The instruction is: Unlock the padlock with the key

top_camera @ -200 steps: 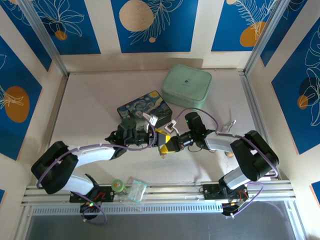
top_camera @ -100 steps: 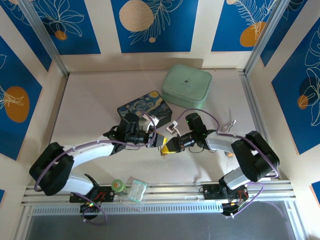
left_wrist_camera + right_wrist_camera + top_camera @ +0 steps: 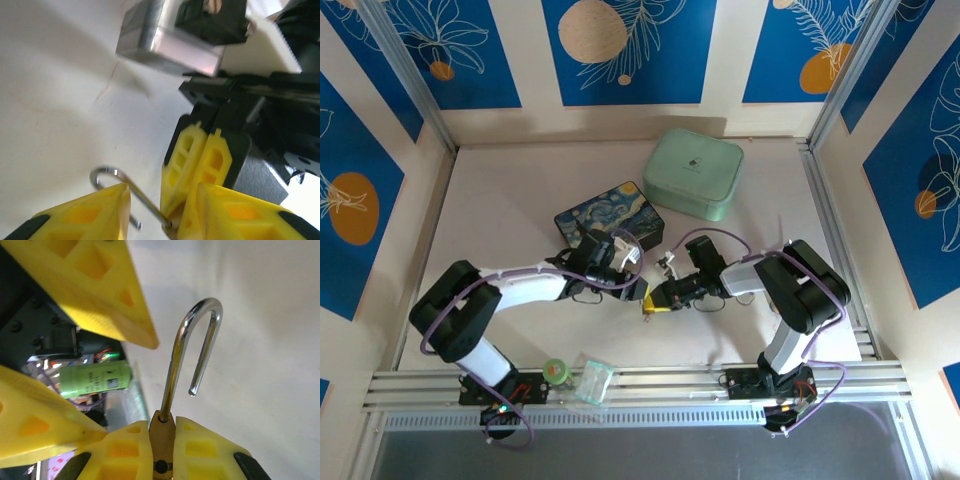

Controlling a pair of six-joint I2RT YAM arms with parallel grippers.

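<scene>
Eyes on the padlock [image 3: 161,440]: pinched by its brass body between the yellow fingers of the right end effector [image 3: 161,426], clamped tight on it with no gap either side. Up from there to the silver shackle [image 3: 200,325]: sprung, long leg rooted in the body, short leg hanging free over the pale tabletop [image 3: 270,340]. Then out to the left end effector [image 3: 162,189]: partly open, beside that shackle and gripping nothing, one yellow finger [image 3: 85,212] right by the curved top, hard to say whether touching. From above, meeting tip to tip near the middle of the tabletop, just in front of a painted box [image 3: 610,215], with a mint-green case [image 3: 693,172] farther back. Down at the near rail, a small green bottle [image 3: 555,372] just beside a clear bag [image 3: 592,380].
</scene>
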